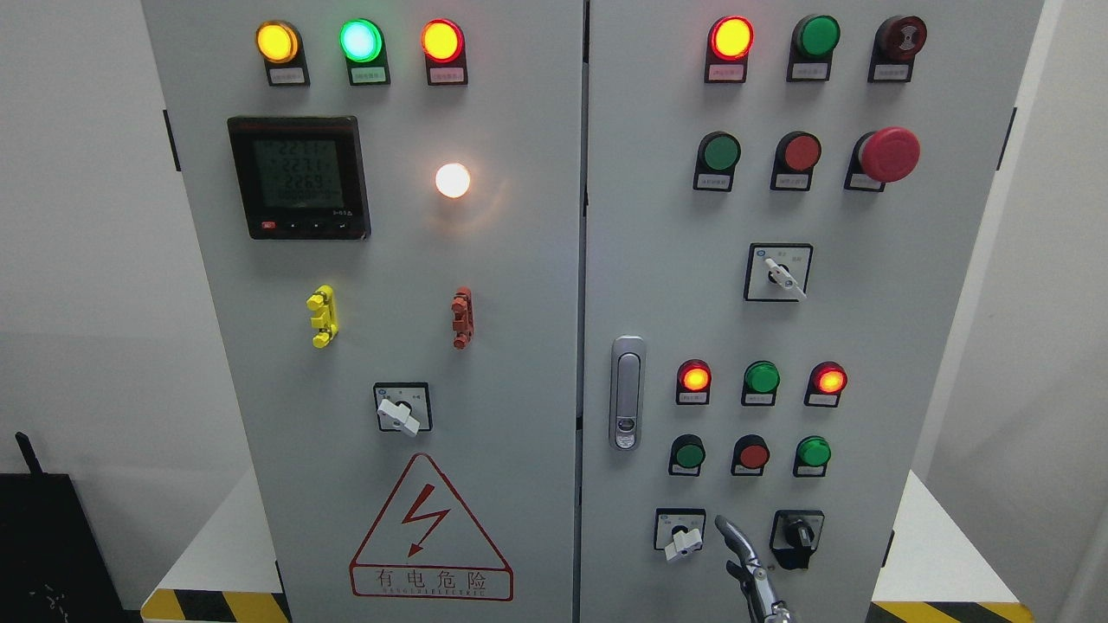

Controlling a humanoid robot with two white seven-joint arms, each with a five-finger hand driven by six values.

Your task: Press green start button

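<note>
The right hand (pixel 751 571) comes up from the bottom edge right of the middle, and only a little of it shows: one metallic finger (pixel 731 532) stretched upward and tilted left, with a darker jointed part below it. Whether the other fingers are spread or curled cannot be told, since they lie below the frame. The fingertip sits over the grey panel between a white-handled rotary switch (pixel 680 532) on its left and a black-knobbed selector (pixel 796 535) on its right, touching neither.

Just above the fingertip runs a row of three round, domed push buttons: a dark green button (pixel 689 453), a red button (pixel 752 454) almost straight above the finger, and a brighter green button (pixel 813 451). Which of the greens is the start button cannot be told; the labels are too small to read. Over these sit three indicator lamps (pixel 762 378), the outer two glowing red, the middle one green and unlit.

A silvery door latch (pixel 627 392) stands upright to the left, by the seam of the two smooth grey metal cabinet (pixel 866 303) doors. Higher up is a red mushroom-shaped emergency stop (pixel 889 154). The left door carries a digital meter (pixel 299 177) and a triangular warning sign (pixel 430 532).
</note>
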